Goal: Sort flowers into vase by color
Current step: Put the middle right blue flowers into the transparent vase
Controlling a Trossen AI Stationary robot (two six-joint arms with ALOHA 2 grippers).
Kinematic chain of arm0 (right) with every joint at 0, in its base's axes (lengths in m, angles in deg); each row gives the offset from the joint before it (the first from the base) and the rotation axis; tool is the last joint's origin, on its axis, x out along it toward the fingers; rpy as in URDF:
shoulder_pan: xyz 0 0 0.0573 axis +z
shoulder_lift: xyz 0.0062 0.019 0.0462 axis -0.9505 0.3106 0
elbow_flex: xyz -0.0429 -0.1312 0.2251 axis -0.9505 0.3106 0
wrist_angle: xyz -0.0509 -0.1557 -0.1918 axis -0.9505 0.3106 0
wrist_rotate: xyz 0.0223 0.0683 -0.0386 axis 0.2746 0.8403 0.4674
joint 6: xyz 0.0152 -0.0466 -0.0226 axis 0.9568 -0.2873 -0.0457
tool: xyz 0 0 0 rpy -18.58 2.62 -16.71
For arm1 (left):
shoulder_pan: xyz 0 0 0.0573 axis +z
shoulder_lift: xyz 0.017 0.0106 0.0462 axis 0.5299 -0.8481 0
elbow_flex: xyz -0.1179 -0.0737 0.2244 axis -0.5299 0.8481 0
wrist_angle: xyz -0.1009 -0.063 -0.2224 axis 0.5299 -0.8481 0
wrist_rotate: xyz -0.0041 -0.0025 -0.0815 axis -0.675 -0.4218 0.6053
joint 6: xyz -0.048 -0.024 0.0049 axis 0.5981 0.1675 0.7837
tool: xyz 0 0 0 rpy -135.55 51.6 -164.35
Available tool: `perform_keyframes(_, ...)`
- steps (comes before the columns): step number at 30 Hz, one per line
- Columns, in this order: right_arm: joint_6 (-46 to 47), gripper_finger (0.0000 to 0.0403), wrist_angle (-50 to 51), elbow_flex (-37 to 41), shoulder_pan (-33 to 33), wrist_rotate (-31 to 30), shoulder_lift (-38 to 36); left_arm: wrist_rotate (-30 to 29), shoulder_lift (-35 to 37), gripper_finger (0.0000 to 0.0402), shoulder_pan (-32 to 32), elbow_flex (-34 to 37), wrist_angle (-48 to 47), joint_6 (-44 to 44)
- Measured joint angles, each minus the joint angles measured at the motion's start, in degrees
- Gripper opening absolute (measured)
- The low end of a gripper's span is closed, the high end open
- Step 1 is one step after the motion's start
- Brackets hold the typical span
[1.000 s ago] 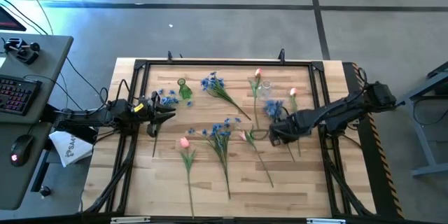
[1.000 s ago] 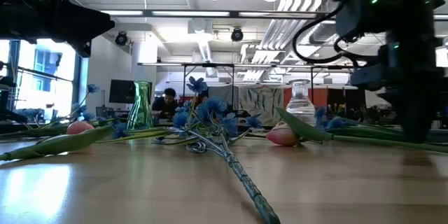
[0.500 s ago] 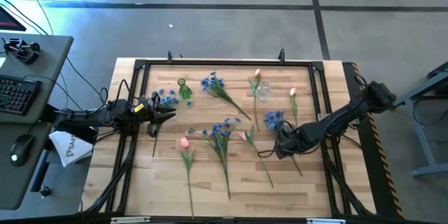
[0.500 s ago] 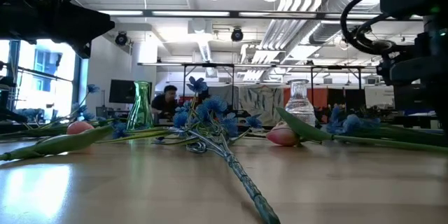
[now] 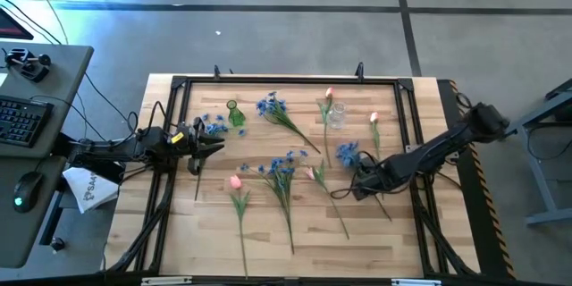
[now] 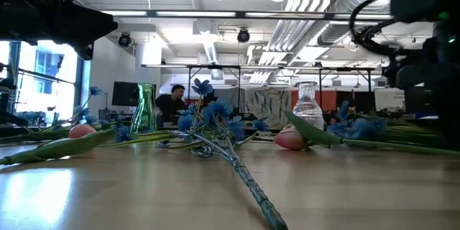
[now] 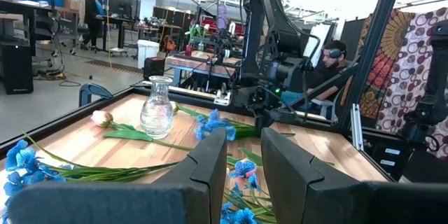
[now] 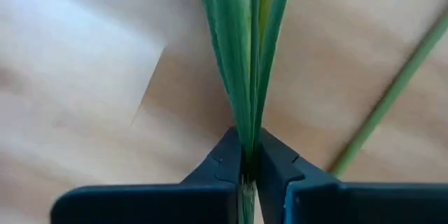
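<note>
My right hand (image 5: 358,184) is low on the bench (image 5: 268,250), fingers pressed together on the green stem of a blue flower (image 5: 348,153); in the right wrist view the stem and leaves (image 8: 245,56) run straight out from between the two dark fingers (image 8: 225,164), pinched tight. Its blue blossom sits just beyond the hand, toward the clear vase (image 5: 337,117), which stands further out with a pink bud (image 5: 329,95) beside it. Another pink flower (image 5: 374,119) lies just past the blossom on the hand's outer side. A pink flower (image 5: 313,174) lies right beside the hand on the inner side, its long stem running back toward the bench's near edge. My left hand (image 5: 215,147) waits at the opposite side of the bench, fingers (image 7: 210,159) spread with a gap between them, nothing held. Just ahead of it a small blue sprig (image 5: 213,125) and the green vase (image 5: 235,113). More blue flowers (image 5: 284,165) and a pink one (image 5: 237,181) lie mid-bench between the two hands. A person (image 6: 171,104) shows in the room behind.
</note>
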Motion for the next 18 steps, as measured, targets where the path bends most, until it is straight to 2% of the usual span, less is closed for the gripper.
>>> perform_keyframes(3,-2.5,0.0007,-3.7,0.0,4.5,-3.7,-4.3,0.0,0.0,0.0076,0.0,0.0,0.0,1.1)
perform_keyframes(5,-9.0,0.0005,-9.5,0.0,7.9,-11.1,-6.7,0.0,0.0,0.0076,0.0,0.0,0.1,1.1)
perform_keyframes(6,-12.9,0.0005,-13.1,0.0,9.4,-16.8,-7.9,-0.1,0.0,0.0076,0.0,0.0,0.2,1.1)
perform_keyframes(10,-36.5,0.0003,-34.0,2.3,12.4,-40.3,-10.3,-0.2,0.0,0.0076,0.0,0.0,1.0,1.1)
perform_keyframes(13,-58.7,0.0003,-54.6,6.5,10.4,-52.1,-10.8,-0.2,0.0,0.0076,0.0,0.0,2.4,1.1)
perform_keyframes(15,-70.8,0.0002,-66.0,9.6,6.0,-54.9,-11.1,-0.2,0.0,0.0076,0.0,0.0,3.6,0.9)
perform_keyframes(18,-84.7,0.0002,-82.6,13.4,-3.2,-49.7,-12.3,-0.2,0.0,0.0076,0.0,0.0,5.1,-0.4)
